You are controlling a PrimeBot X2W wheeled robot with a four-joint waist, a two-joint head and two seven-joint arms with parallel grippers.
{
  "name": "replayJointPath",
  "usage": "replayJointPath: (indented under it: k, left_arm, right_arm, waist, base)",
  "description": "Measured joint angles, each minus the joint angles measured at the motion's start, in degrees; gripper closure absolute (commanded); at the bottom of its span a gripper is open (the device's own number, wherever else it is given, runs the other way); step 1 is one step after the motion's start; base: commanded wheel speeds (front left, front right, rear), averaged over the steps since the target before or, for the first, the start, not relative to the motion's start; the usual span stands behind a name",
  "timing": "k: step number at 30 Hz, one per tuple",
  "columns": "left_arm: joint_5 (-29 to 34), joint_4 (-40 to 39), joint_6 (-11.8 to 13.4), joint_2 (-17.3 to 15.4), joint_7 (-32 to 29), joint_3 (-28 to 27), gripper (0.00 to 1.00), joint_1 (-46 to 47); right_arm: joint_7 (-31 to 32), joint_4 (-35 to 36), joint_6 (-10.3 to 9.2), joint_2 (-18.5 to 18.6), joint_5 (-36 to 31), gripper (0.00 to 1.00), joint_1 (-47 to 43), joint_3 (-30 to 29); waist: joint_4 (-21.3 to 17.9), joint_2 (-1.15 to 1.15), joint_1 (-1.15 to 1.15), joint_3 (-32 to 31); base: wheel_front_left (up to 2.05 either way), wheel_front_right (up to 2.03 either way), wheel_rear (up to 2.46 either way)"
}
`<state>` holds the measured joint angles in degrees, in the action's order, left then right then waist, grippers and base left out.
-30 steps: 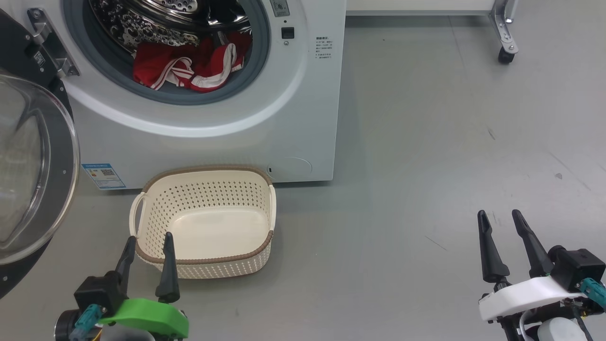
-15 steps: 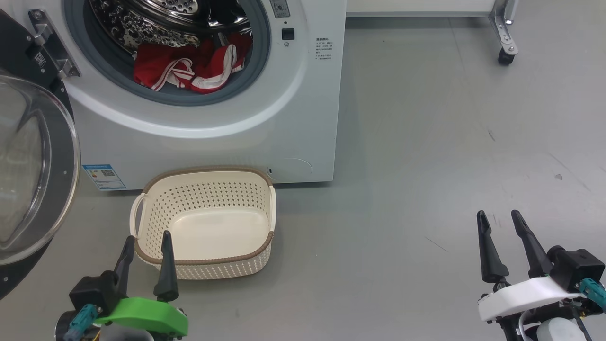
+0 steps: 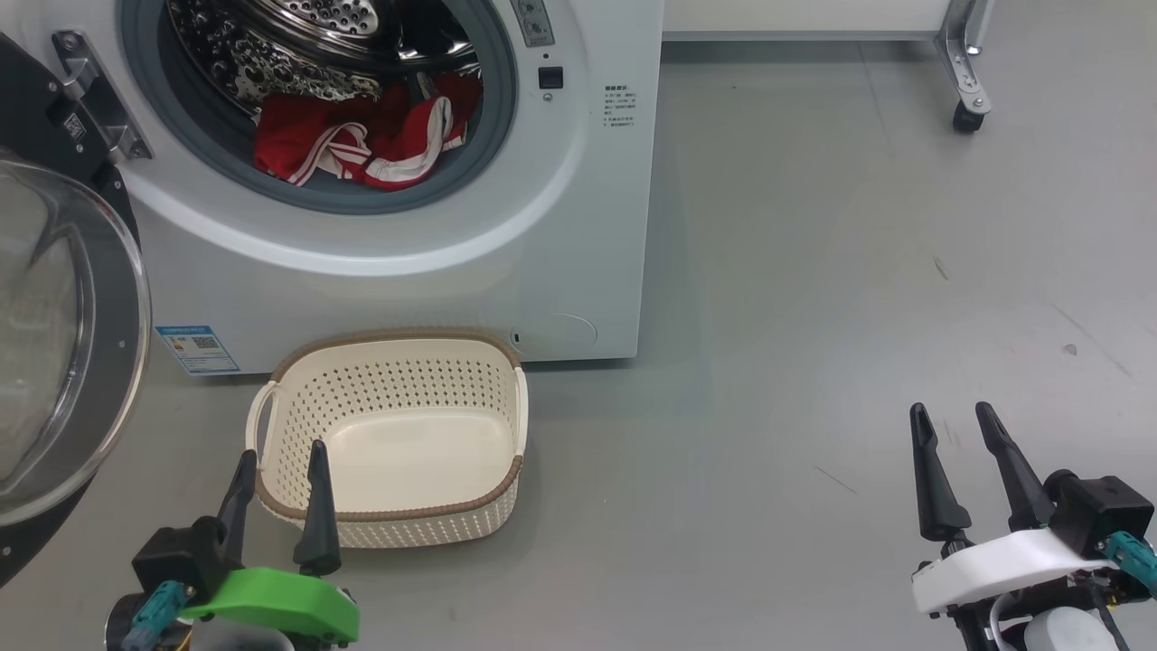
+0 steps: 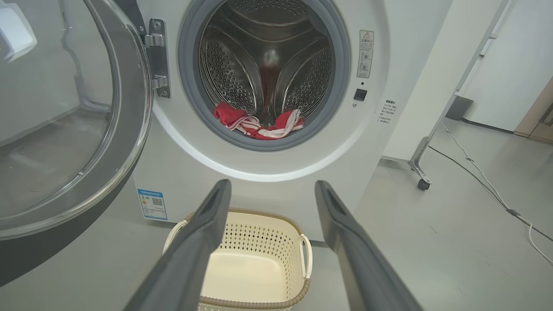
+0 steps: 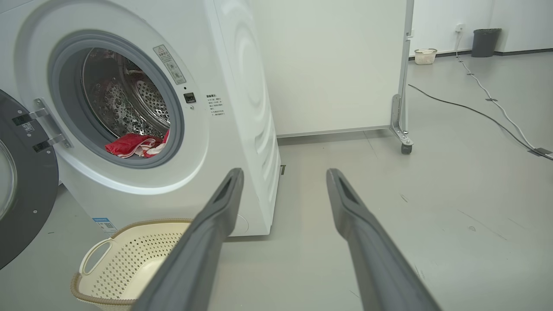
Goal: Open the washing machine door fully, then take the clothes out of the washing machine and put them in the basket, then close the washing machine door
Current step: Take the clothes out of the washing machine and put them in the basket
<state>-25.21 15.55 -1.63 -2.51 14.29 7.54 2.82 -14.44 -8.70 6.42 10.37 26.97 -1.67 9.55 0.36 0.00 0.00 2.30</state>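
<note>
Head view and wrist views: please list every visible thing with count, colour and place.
washing machine: one, white, behind the basket
washing machine door: one, black rim, clear glass, swung open
clothes: count unclear, red with white stripes, at drum front
basket: one, cream, brown rim, empty, on floor
blue label: one, machine's lower front
partition panel: one, white, castor leg, beside machine
waste bin: one, dark grey, far wall
far basket: one, pale, far wall
left gripper: one, dark fingers, open, near basket
right gripper: one, dark fingers, open, over bare floor
</note>
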Motion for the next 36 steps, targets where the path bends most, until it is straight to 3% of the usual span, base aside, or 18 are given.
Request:
replayJointPath:
  k: [36]
  left_arm:
    - [3.27,-1.25,0.34,0.01,0.15,0.64,0.0,-0.5]
  right_arm:
    - [0.0,-0.75,0.07,-0.02,-0.4,0.0,-0.01,0.41]
  waist:
    - [0.4,0.0,0.0,0.06]
  base:
    - [1.06,-1.06,0.0]
